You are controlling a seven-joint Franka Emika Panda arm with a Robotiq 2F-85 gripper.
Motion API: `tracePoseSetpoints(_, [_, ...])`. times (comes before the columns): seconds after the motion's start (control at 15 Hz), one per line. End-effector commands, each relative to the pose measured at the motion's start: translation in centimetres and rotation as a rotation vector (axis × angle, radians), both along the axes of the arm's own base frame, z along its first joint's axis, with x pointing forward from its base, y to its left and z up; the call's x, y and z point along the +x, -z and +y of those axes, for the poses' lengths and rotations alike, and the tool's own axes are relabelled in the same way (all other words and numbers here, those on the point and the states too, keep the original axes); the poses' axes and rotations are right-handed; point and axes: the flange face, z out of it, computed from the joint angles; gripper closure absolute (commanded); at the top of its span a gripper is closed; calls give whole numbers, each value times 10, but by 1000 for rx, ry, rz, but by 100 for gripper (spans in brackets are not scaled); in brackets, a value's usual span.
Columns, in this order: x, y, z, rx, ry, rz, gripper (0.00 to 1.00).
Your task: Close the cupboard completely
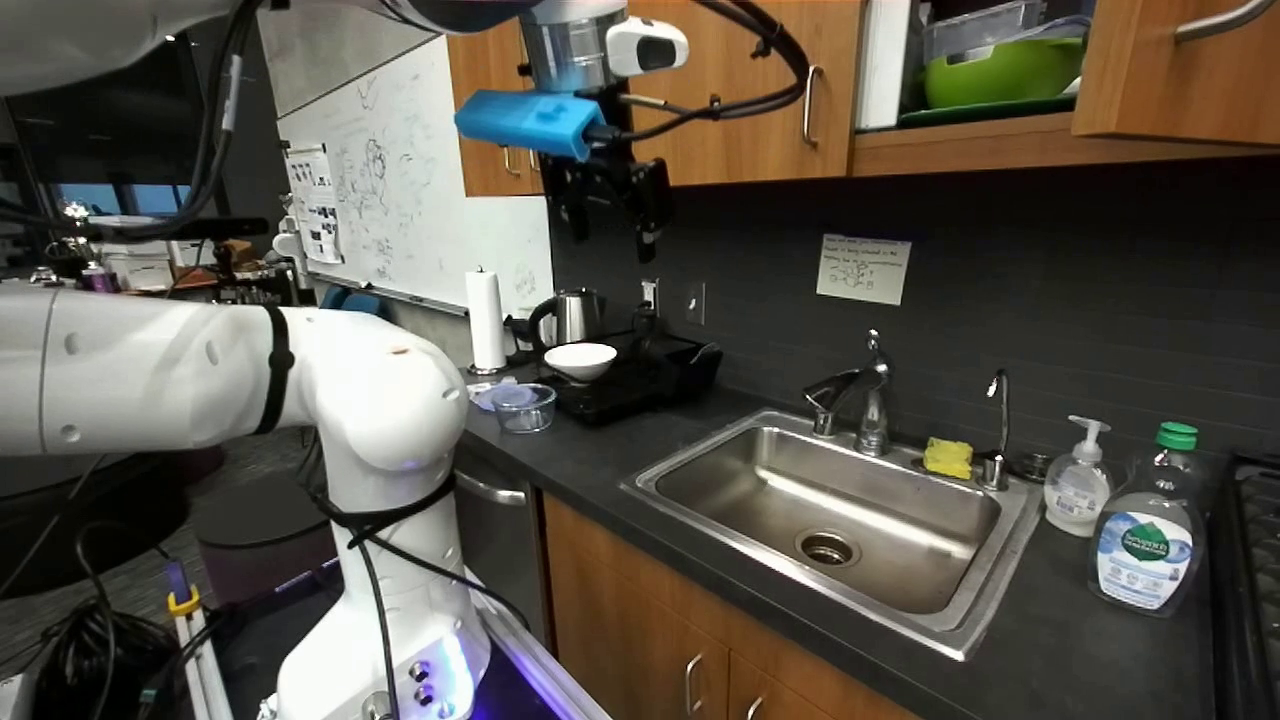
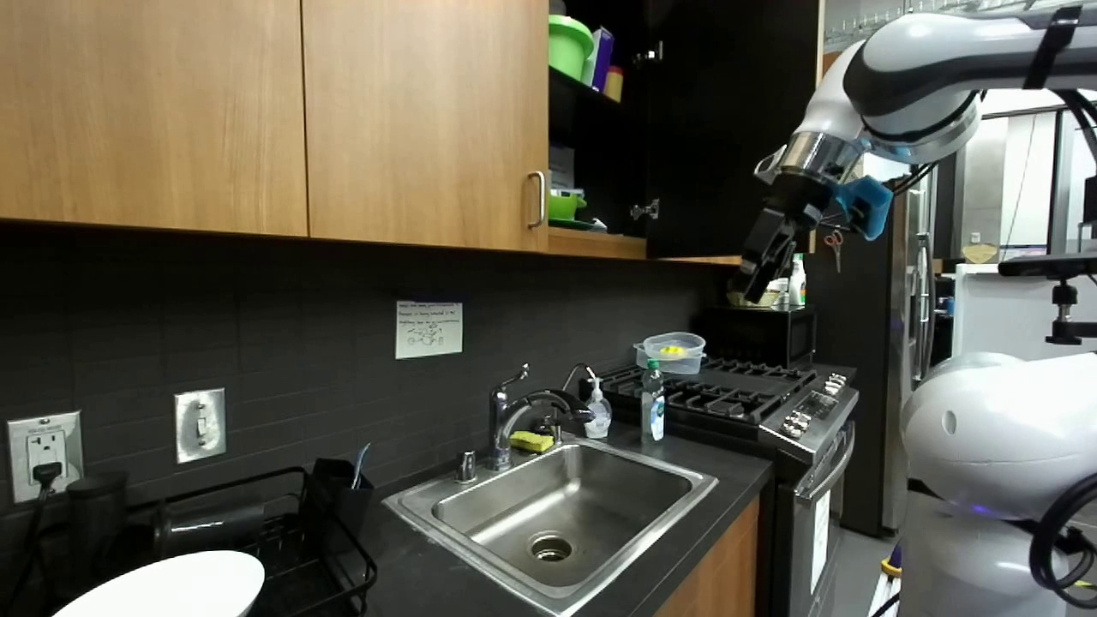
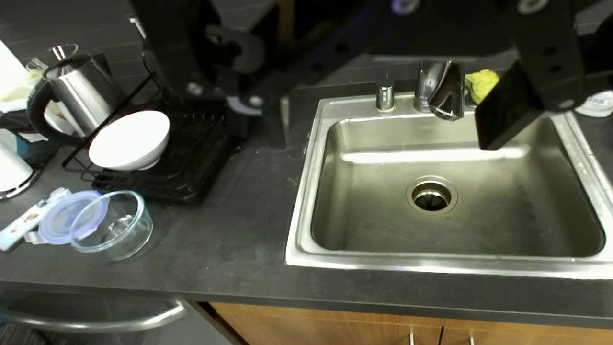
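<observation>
We find the wall cupboard (image 2: pixel 624 150) open above the sink (image 3: pixel 431 265); its rigid-looking door (image 1: pixel 1190 95) should swing lightly, pressed near the bar handle (image 1: pixel 1228 21). Our gripper (image 3: pixel 384 140), though blurred, looks wide-jawed and empty.

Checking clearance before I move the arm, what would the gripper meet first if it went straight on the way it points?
Probably the sink: in the wrist view it lies beyond the open gripper. Depth is unclear, so the faucet near that line might come first.
</observation>
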Motion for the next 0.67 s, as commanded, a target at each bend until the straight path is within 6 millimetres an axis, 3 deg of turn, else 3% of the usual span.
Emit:
tracePoseSetpoints(0.0, [-3,-41,-8,4,50,-48,0])
tracePoseSetpoints(0.27, [-24,-61,-23,34,118,-118,0])
tracePoseSetpoints(0.6, [-44,-73,-51,57,267,-157,0])
